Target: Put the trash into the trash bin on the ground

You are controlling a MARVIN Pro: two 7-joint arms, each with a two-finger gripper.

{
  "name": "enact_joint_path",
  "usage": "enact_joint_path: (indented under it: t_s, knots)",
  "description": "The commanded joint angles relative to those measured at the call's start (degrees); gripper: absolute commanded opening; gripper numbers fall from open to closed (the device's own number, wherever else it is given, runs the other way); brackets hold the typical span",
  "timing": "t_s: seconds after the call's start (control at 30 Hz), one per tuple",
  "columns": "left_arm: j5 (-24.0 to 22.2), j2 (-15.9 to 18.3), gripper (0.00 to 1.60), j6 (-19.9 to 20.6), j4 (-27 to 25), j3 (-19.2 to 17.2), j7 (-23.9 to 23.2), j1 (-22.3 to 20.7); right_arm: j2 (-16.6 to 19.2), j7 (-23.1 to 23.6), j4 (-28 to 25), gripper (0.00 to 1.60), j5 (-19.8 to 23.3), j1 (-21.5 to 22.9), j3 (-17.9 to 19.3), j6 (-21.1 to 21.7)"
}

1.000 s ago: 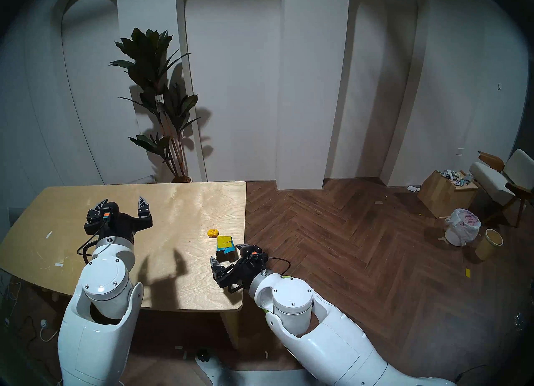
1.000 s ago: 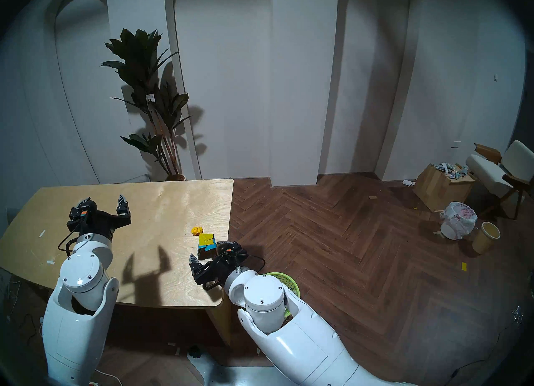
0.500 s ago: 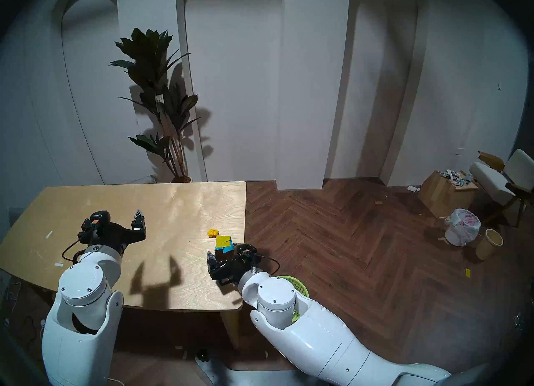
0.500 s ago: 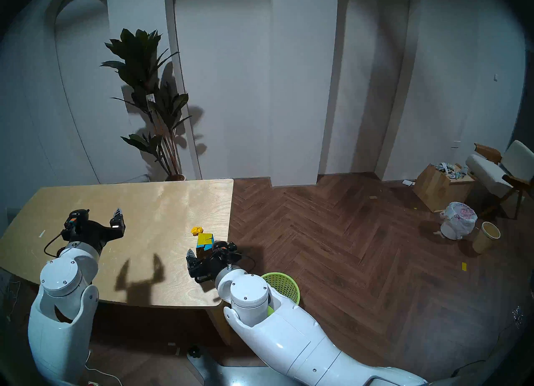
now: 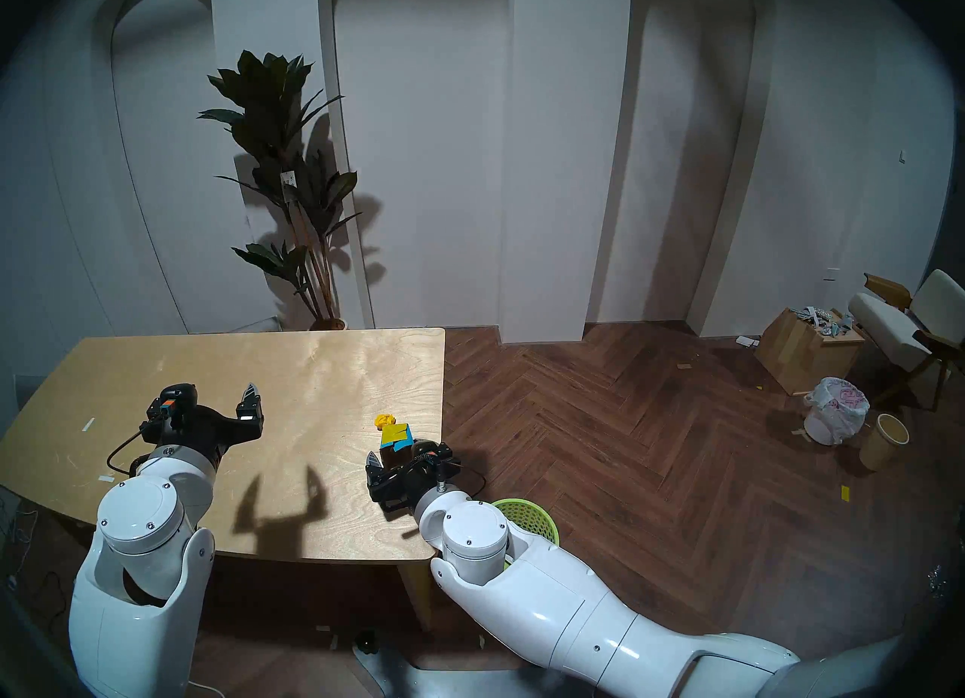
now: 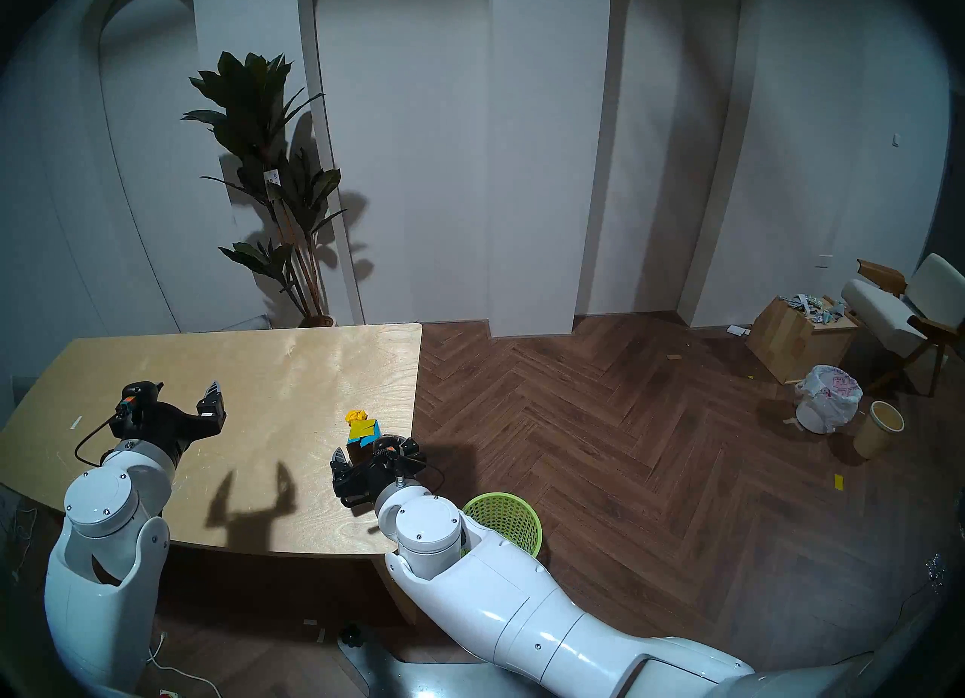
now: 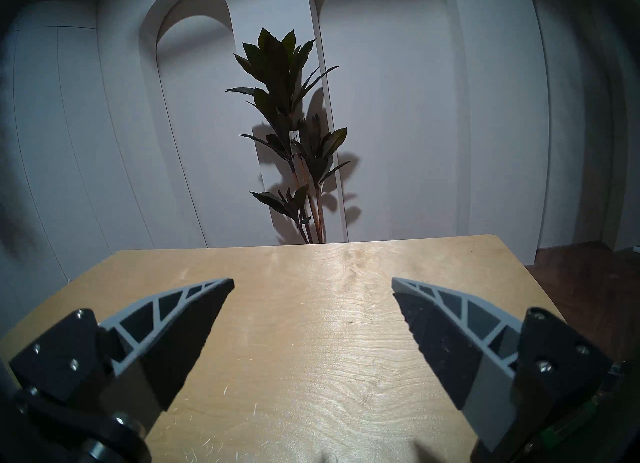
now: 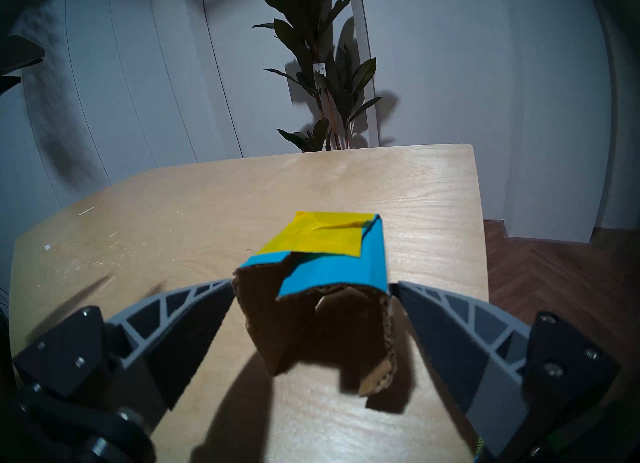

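Floor (image 6: 652, 446): green bin (image 6: 509, 516), contents unseen.

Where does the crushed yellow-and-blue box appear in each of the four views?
Head stereo left: the yellow-and-blue box lies near the table's right edge, between the right gripper's fingers.
Head stereo right: same place, just below the yellow paper ball.
Left wrist: not in it.
Right wrist: centre, between the two fingers.
Shared landmark: the potted plant behind the table.
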Motion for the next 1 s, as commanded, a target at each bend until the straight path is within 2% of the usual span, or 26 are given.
enact_joint_path:
  t_s: [0.0, 0.03, 0.07, 0.4, 0.53, 0.73, 0.97]
  knots:
    - [0.5, 0.4, 1.6, -0.6, -1.4, -0.6, 0.1, -0.3, -2.8, -0.4, 0.5, 0.35, -0.1, 2.9, -0.9, -3.7]
    - [0.5, 0.4, 1.6, -0.6, -1.4, -0.6, 0.0, -0.3, -2.7, -0.5, 0.4, 0.11, -0.1, 2.8, -0.9, -4.1]
    - [0.5, 0.4, 1.6, -0.6, -1.4, -0.6, 0.0, -0.3, -2.6, -0.7, 0.0, 0.0, -0.2, 2.7, -0.9, -4.2]
    - [0.7, 0.2, 1.6, -0.5, -1.4, -0.6, -0.2, -0.4, 1.8, -2.4, -7.4, 0.0, -0.6, 1.2, 1.5, -7.7]
    - [0.8, 0.2, 1.6, -0.5, -1.4, -0.7, -0.3, -0.4, 4.7, -4.2, -10.3, 0.0, -1.2, 0.7, 3.3, -7.8]
    - [0.9, 0.1, 1.6, -0.5, -1.4, -0.7, -0.4, -0.4, 6.7, -5.2, -8.9, 0.0, -0.2, 1.0, 6.6, -8.4]
    - [0.9, 0.1, 1.6, -0.6, -1.4, -0.7, -0.3, -0.3, 6.5, -5.5, -2.4, 0.0, -0.1, 3.2, 9.1, -10.3]
